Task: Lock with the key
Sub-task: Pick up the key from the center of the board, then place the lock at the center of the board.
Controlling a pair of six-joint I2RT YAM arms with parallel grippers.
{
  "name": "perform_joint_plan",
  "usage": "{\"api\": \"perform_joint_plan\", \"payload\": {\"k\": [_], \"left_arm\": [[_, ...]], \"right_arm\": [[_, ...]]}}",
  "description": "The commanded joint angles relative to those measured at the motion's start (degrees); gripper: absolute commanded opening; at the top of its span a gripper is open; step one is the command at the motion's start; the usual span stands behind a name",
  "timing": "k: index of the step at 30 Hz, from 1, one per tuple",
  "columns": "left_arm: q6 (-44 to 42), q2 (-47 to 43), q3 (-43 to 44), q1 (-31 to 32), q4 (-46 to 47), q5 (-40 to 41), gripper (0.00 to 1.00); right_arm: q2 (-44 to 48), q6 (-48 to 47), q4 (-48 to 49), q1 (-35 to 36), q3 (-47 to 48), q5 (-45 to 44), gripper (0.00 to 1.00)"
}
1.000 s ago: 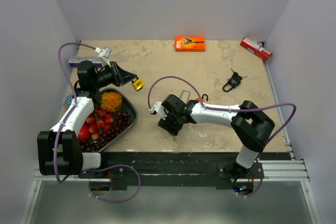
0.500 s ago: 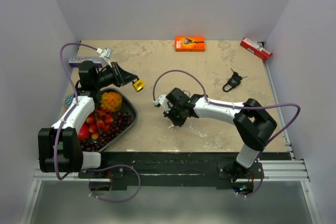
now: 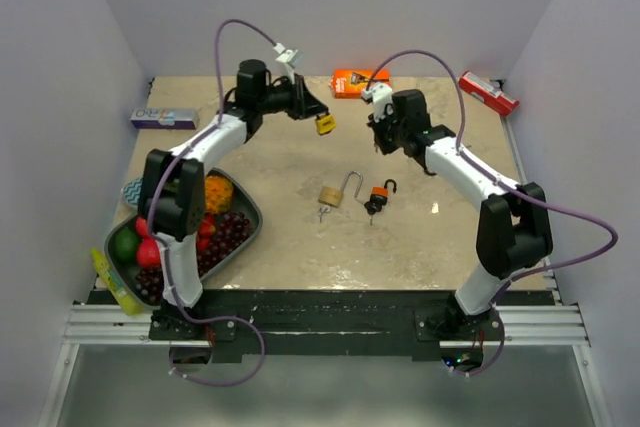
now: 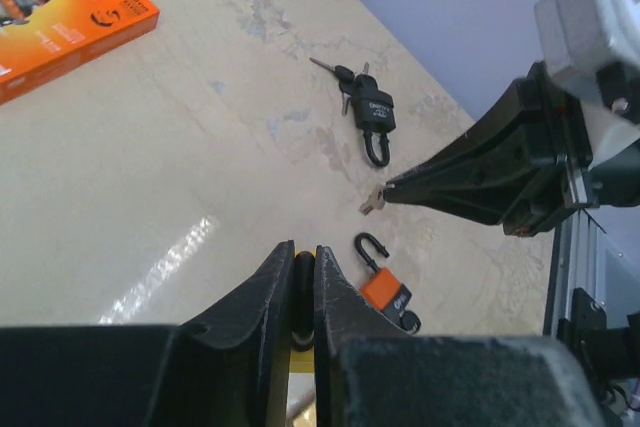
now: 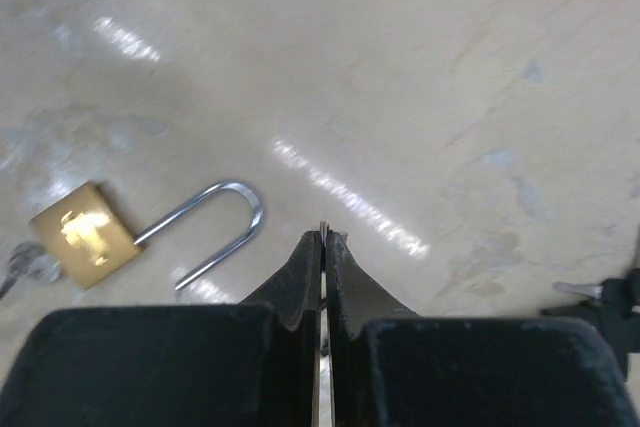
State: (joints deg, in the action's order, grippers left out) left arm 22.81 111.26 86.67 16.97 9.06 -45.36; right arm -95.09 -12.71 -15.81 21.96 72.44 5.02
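Note:
My left gripper (image 3: pixel 318 117) is shut on a small yellow padlock (image 3: pixel 325 126) and holds it above the back middle of the table. In the left wrist view the padlock (image 4: pixel 301 359) shows yellow between the closed fingers. Just to its right, my right gripper (image 3: pixel 381 142) is shut on a thin metal key (image 5: pixel 322 231). The key's tip (image 4: pixel 372 201) sticks out of the dark fingers and points towards the padlock, a short gap away. Whether the padlock's shackle is closed is hidden.
On the table below lie a brass padlock (image 3: pixel 330 195) with its shackle open and an orange padlock (image 3: pixel 379 193), also open. A black padlock with keys (image 4: pixel 368 112) lies further right. An orange box (image 3: pixel 355 82) and a red item (image 3: pixel 488 93) sit at the back. A fruit tray (image 3: pixel 250 217) is front left.
The left arm has swung from the left side to the back middle with the yellow padlock. The right arm rose from the table's middle to the back, its jaws now shut on the key.

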Motion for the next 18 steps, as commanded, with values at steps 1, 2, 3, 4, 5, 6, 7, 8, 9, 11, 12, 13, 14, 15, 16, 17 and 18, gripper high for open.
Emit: {"api": "perform_joint_plan", "payload": {"k": [1,2,3,4,5,6,7,8,9,11,12,13,14,15,16,17,18], "left_arm": [[0.8,10.7,11.1,4.1,6.4,1.9,0.00],[2.9,12.8,12.8,4.4,7.4,2.1,0.00],[4.0,15.0,16.5,4.6,7.9,2.1,0.00],[5.0,19.1,18.5,4.6,8.7,2.1,0.00],[7.0,21.0,20.4,4.6,9.1,1.8,0.00],[7.5,22.8,23.6,4.6,9.2,1.6,0.00],[7.8,25.4,24.8,4.7,9.7,1.3,0.00],[7.9,26.4,25.6,4.7,10.0,0.7,0.00],[7.8,27.2,26.4,4.7,10.1,0.6,0.00],[6.3,29.0,27.2,4.7,8.6,-0.4,0.00],[5.6,29.5,28.3,4.6,7.4,-0.9,0.00],[5.0,30.2,28.5,4.5,5.6,-1.1,0.00],[4.4,30.4,28.4,4.1,5.0,-1.9,0.00],[4.4,30.6,28.2,3.9,4.6,-2.5,0.00],[4.4,30.7,27.9,3.5,4.1,-3.1,0.00],[4.6,30.6,26.6,2.7,3.9,-4.1,0.00],[4.8,30.3,25.7,2.2,3.9,-4.6,0.00]], "right_arm": [[-5.9,-2.1,7.2,-6.2,5.8,0.1,0.00],[-6.9,-2.1,8.9,-6.7,7.3,0.5,0.00],[-8.2,-2.4,9.6,-7.2,8.3,1.0,0.00],[-9.6,-2.8,9.9,-7.6,9.5,1.4,0.00],[-11.9,-2.8,11.0,-7.7,11.4,1.7,0.00],[-13.2,-2.8,11.4,-7.7,12.4,3.4,0.00],[-14.3,-2.2,11.6,-7.7,13.4,4.4,0.00],[-16.6,-1.6,12.2,-7.6,15.3,4.6,0.00],[-17.8,-1.2,12.2,-7.5,16.3,6.5,0.00],[-19.9,0.9,13.5,-7.5,18.9,7.6,0.00],[-22.0,2.1,13.7,-7.5,19.7,8.1,0.00],[-23.0,2.6,14.1,-7.3,20.6,8.9,0.00],[-23.9,3.2,14.3,-7.3,22.4,9.3,0.00],[-25.7,4.0,14.3,-6.9,23.3,9.7,0.00],[-26.4,4.3,14.3,-6.4,24.1,10.6,0.00],[-27.0,4.5,14.3,-6.1,25.3,11.0,0.00],[-27.9,5.1,14.3,-5.7,25.6,11.2,0.00]]}}
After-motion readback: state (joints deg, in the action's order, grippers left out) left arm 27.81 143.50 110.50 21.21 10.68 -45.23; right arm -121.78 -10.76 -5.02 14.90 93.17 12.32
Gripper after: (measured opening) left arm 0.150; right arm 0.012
